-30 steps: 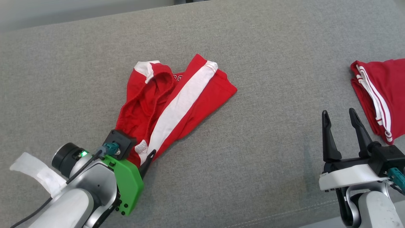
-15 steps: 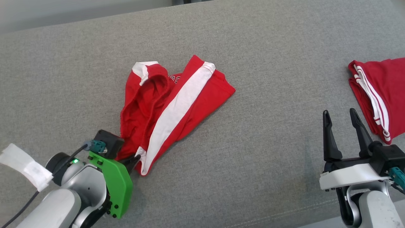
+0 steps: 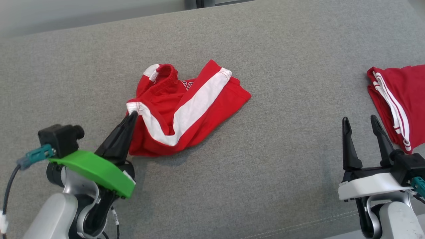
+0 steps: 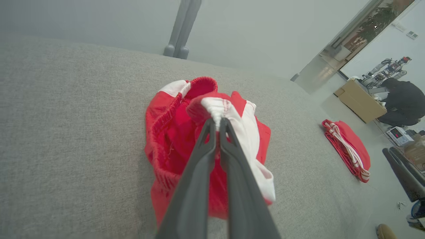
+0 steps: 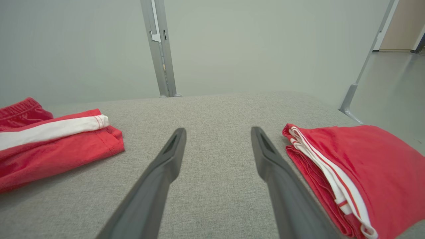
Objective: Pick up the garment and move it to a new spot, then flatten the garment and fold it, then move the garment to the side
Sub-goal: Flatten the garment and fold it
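Grey fabric surface [image 3: 265, 166], pale wall [image 5: 249, 49] behind; left hand [image 3: 132, 115] pinches the garment [image 3: 215, 103], right hand [image 3: 359, 119] gapes empty.

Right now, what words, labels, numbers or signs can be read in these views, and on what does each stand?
White print on the red shorts: partly folded under, cannot be read.
Red digits on the small device on the floor, left wrist view: too small to read.
No other text can be read.
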`<state>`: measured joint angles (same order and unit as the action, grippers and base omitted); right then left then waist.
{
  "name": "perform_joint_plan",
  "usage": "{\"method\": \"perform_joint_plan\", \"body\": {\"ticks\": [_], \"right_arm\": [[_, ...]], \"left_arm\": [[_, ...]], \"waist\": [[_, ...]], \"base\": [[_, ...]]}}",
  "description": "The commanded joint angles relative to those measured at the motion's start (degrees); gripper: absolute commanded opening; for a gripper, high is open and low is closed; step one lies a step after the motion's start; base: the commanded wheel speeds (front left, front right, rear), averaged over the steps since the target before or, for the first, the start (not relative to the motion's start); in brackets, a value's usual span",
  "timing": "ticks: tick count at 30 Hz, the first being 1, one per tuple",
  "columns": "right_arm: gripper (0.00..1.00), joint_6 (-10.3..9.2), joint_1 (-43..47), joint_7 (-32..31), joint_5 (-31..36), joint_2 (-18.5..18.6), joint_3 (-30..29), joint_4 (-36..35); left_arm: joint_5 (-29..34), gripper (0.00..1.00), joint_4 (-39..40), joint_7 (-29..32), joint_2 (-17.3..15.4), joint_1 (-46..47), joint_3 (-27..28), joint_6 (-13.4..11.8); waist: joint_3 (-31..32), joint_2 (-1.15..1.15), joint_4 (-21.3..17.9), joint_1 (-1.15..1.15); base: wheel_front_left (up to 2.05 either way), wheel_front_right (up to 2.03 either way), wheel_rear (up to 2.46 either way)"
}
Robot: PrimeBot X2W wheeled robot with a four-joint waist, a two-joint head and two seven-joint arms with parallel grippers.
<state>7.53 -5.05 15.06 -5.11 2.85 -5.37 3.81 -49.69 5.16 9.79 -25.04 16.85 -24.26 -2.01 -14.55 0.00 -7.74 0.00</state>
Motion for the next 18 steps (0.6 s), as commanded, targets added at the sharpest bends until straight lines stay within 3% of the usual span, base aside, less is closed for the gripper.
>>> {"method": "perform_joint_plan", "body": {"ticks": [1,5,11,18], "right_arm": [[1.00,-0.08,0.5,0.1,0.4,0.1,-0.5,-0.3],[1.00,-0.08,1.4,0.1,1.1,0.1,-1.2,-0.6],[1.00,-0.08,2.1,0.1,2.6,0.5,-1.7,-1.0],[1.00,-0.08,2.5,0.1,2.9,1.1,-1.1,-0.7]], "left_arm": [[-1.7,0.00,-0.1,-2.4,0.9,-2.2,1.6,0.5],[-3.3,0.00,-1.8,-7.8,1.9,-8.3,3.2,1.9],[-4.9,0.00,-6.4,-13.0,4.0,-15.0,0.8,6.9],[-7.7,0.00,-12.0,-18.8,6.2,-15.6,1.1,9.0]], "waist": [[0.2,0.00,0.3,0.00],[0.8,0.00,1.4,0.00],[1.5,0.00,4.8,0.00],[2.6,0.00,7.3,0.00]], "base": [[0.00,0.00,0.00],[0.00,0.00,0.00],[0.00,0.00,0.00],[0.00,0.00,0.00]]}}
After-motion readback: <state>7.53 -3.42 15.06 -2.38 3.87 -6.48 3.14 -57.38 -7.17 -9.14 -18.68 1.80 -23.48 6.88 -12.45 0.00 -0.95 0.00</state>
